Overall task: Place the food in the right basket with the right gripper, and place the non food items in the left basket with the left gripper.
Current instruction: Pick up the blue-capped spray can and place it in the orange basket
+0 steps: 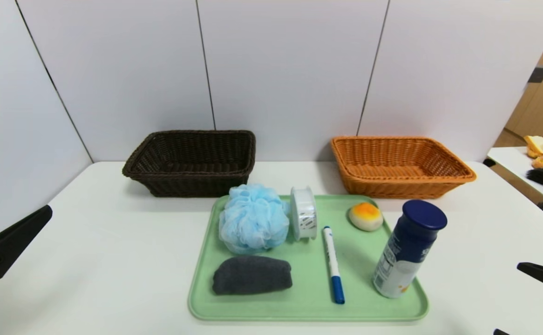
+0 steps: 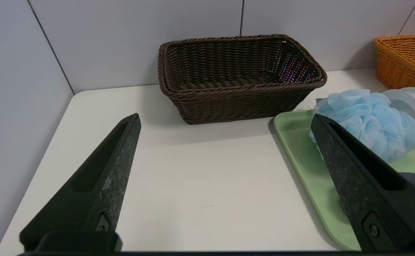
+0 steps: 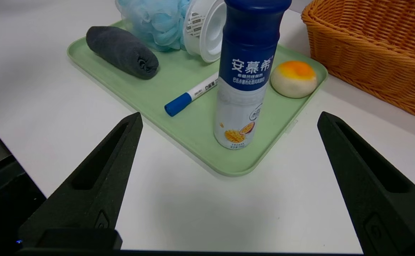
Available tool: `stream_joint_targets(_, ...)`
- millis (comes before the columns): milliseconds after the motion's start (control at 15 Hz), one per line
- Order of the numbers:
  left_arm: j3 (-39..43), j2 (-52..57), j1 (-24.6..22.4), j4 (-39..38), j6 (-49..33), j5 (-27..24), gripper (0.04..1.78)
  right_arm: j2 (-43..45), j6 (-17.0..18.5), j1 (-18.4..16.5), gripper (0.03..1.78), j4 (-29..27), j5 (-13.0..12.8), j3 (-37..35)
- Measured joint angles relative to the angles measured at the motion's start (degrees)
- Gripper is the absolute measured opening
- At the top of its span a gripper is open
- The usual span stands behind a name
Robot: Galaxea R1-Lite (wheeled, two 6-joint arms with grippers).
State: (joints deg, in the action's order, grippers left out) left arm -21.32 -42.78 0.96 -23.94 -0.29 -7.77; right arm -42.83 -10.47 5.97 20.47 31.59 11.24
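A green tray [image 1: 308, 307] holds a blue bath pouf [image 1: 253, 224], a white tape spool [image 1: 303, 219], a blue-capped marker [image 1: 333, 264], a rolled dark grey cloth [image 1: 252, 275], an orange-topped bun [image 1: 365, 216] and an upright blue-and-white yogurt bottle [image 1: 409, 249]. Behind the tray stand the dark brown left basket [image 1: 192, 163] and the orange right basket [image 1: 399, 165], both empty. My left gripper [image 2: 225, 121] hangs open over bare table left of the tray. My right gripper [image 3: 229, 115] is open near the tray's front right corner, facing the bottle [image 3: 245, 74]. Neither holds anything.
Grey wall panels close off the back and left of the white table [image 1: 113, 260]. A second table [image 1: 523, 167] at the far right carries bread-like items and a black brush. Bare tabletop lies on both sides of the tray.
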Motion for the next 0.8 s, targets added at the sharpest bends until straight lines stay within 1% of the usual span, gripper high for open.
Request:
stream_joint_targets(133, 0.5, 0.6, 0.0, 0.1, 0.0, 0.0, 1.69, -4.9, -0.7, 0.1, 1.7, 3.5, 0.0, 0.0)
stream_joint_targets(267, 0.8, 1.0, 0.0, 0.1, 0.1, 0.0, 1.69, -9.5, -0.9, 0.6, 1.7, 5.5, 0.0, 0.5)
stream_joint_targets(467, 1.0, 1.3, 0.0, 0.1, 0.0, 0.0, 1.69, -16.8, -1.0, 2.7, 1.7, 9.6, -0.1, 1.8)
stream_joint_targets(667, 1.1, 1.5, 0.0, 0.1, 0.1, 0.0, 1.69, -25.1, -1.0, 5.1, 1.7, 16.3, -0.3, 2.3)
stream_joint_targets(800, 0.9, 1.5, 0.0, 0.1, 0.0, 0.0, 1.69, -31.7, -0.9, 6.4, 1.7, 22.7, -0.6, 2.7)
